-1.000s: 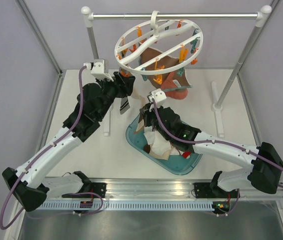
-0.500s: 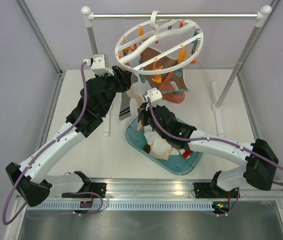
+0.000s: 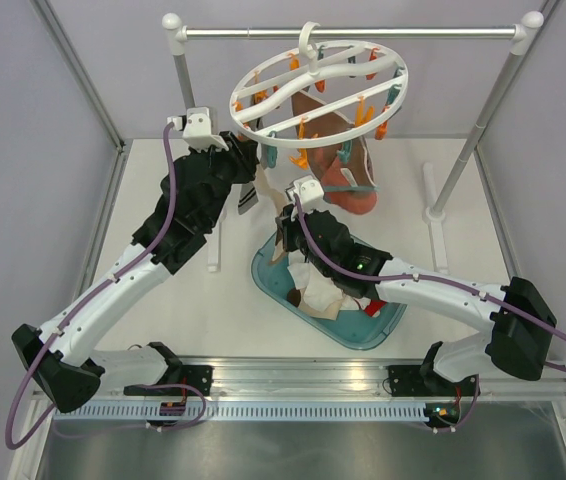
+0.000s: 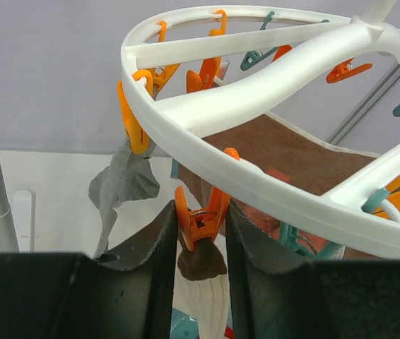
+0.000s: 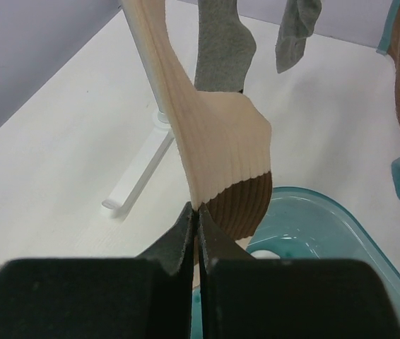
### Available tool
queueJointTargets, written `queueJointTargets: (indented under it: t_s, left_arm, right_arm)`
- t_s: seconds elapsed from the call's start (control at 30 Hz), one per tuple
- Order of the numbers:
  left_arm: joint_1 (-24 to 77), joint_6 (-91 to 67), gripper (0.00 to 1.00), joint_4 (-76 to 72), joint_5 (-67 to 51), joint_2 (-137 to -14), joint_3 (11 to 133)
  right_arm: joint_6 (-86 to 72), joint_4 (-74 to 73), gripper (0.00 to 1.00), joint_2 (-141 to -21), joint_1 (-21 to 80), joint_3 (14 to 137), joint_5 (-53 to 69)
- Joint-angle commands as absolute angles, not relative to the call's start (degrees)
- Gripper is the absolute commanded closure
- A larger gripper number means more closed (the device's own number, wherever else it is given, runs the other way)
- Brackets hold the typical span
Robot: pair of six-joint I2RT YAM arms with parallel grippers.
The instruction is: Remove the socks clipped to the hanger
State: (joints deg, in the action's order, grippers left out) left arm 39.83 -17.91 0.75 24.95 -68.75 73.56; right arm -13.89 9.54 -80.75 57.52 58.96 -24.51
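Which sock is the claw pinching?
The cream sock with the brown cuff. The right claw pinches its lower edge; the grey socks behind hang free.

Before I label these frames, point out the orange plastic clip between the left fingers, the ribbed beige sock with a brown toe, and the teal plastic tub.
orange plastic clip (image 4: 198, 219), left wrist view, its body.
ribbed beige sock (image 5: 218, 145), right wrist view, mid foot.
teal plastic tub (image 5: 327, 233), right wrist view, bare inner wall.

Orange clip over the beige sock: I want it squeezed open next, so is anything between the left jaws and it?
Nothing visible: the orange clip already sits in the gap between the open left jaws.
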Motion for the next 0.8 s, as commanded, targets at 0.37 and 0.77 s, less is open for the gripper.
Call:
queueJointTargets:
  t_s: [0.37,0.77]
  left_arm:
    - [39.81,-15.03,0.98,-0.26,23.20,-68.91,76.64]
    - [39.81,-15.91,0.98,1.23,21.89,-69.26,76.82]
  right_arm:
    - [-14.24,6.68,0.99,-72.78,57.30,53.79,-30.49]
    - [-16.87,0.79,0.96,-60.47,57.30,44.13,-32.78]
